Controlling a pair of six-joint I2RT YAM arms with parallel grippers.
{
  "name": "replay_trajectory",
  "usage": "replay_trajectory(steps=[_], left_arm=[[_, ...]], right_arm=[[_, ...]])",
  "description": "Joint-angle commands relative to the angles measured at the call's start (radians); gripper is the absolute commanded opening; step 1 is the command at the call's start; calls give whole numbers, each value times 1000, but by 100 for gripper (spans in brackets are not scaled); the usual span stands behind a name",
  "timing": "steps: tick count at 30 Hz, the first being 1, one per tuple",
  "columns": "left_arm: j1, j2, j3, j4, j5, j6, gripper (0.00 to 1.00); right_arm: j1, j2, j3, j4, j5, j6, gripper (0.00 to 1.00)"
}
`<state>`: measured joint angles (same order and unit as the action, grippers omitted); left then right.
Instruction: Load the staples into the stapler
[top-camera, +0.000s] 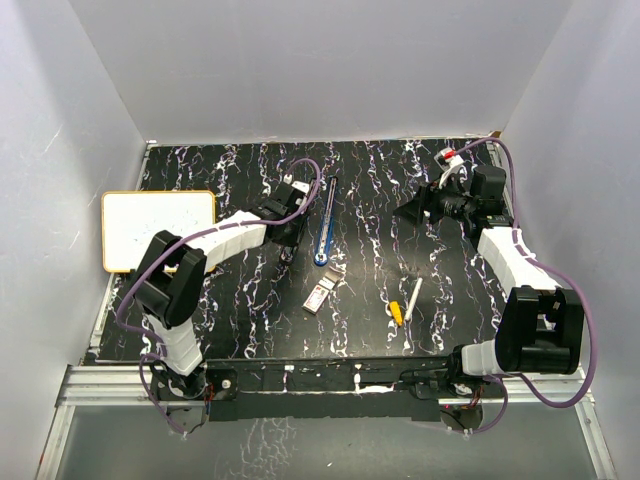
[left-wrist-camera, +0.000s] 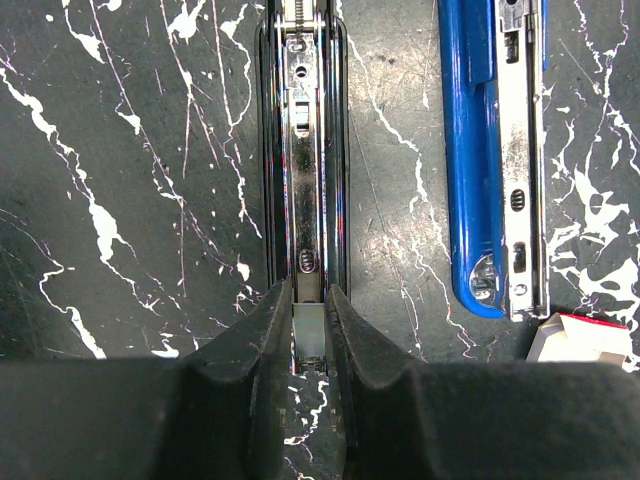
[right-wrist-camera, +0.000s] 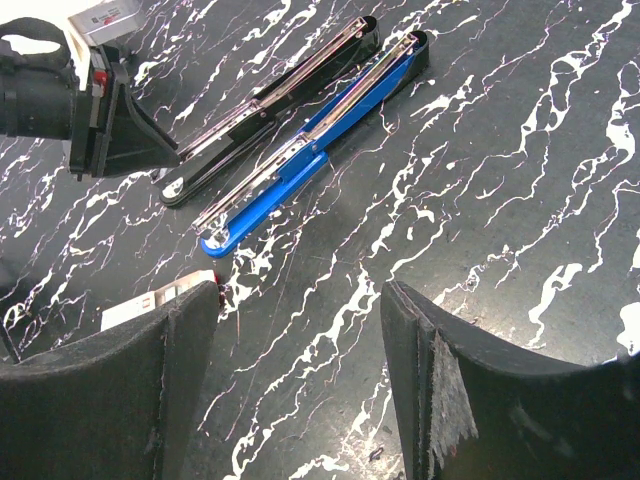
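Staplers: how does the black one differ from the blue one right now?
The black stapler has a strip of staples held at its end by the shut left gripper; the blue stapler lies free, untouched. The blue stapler's tip sits by the box of staples; the black stapler's is farther off. Both lie flat, side by side, metal channels up.

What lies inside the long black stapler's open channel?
In the long black stapler, a shiny slotted metal rail and a grey strip of staples show. The shut left gripper covers its near end.

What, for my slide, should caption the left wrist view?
Left hand holds strip of staples at near end of long black metal-railed stapler; long blue stapler alongside.
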<state>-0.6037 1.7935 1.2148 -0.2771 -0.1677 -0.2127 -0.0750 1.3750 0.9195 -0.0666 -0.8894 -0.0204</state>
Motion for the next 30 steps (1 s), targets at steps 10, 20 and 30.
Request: replay_trajectory(steps=[10,20,30], left_arm=[[-3,4,20,-34,24,7,18],[-2,-4,30,-39,15,15,39],[-2,-86,43,-24,34,88,48]], right_arm=[[-8,-28,-7,65,-19,3,68],[-11,-34,-9,67,-24,2,68],[-3,-49,3,40,-22,-35,68]])
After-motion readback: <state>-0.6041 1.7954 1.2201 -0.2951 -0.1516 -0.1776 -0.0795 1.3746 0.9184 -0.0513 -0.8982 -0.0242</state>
